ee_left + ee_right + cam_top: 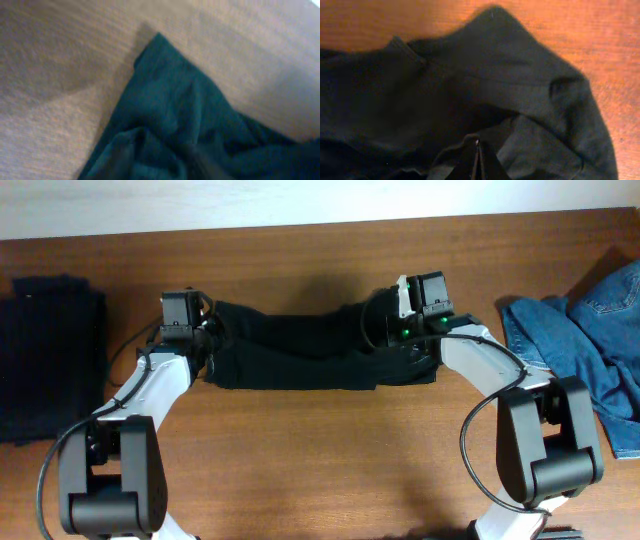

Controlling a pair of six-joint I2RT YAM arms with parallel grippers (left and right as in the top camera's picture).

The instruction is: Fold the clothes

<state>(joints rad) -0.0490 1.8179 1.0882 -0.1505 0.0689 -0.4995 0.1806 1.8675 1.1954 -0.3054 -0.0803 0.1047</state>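
A black garment (300, 350) lies in a long, bunched band across the middle of the table, between my two grippers. My left gripper (205, 330) is at its left end. In the left wrist view the cloth (170, 110) runs to a pointed corner on the wood, and my left gripper (158, 162) shows only as dim blurred shapes sunk in the folds. My right gripper (385, 330) is at the right end. In the right wrist view its fingers (477, 150) meet at a point, pinching a fold of the garment (495, 75).
A folded black stack (50, 355) lies at the table's left edge. Crumpled blue jeans (590, 350) lie at the far right. Bare wood (320, 450) stretches in front of the garment, and the table's back edge (300, 225) runs close behind it.
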